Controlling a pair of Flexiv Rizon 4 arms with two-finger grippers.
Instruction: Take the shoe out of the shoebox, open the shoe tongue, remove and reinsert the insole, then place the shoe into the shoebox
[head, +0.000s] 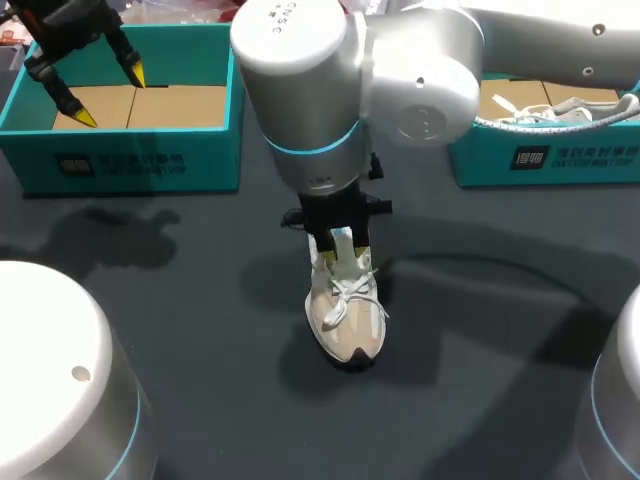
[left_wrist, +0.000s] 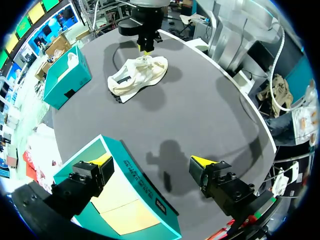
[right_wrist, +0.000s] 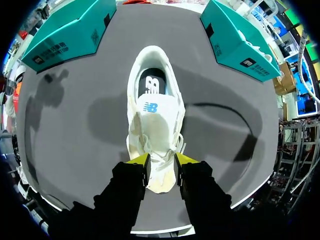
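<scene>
— At table centre, what stands?
— Cream-and-white mesh running shoe (head: 348, 315), upright on its sole on the dark grey table (head: 200, 300), toe toward the robot, outside both boxes. From the right wrist view, its white padded tongue (right_wrist: 151, 107) and dark insole (right_wrist: 152, 82) show in the opening.
— Right gripper (right_wrist: 159, 161)?
— Directly over the shoe's laced upper, low against it. Whether it has hold of anything: cannot tell.
— Left gripper (head: 112, 97)?
— Above the open teal cardboard shoebox (head: 130, 160) at far left, well apart from the shoe. Fingers spread wide, nothing held.
— Other box?
— Second teal cardboard shoebox (head: 540, 160) at far right, under the right arm; white laces (head: 545, 110) show inside.
</scene>
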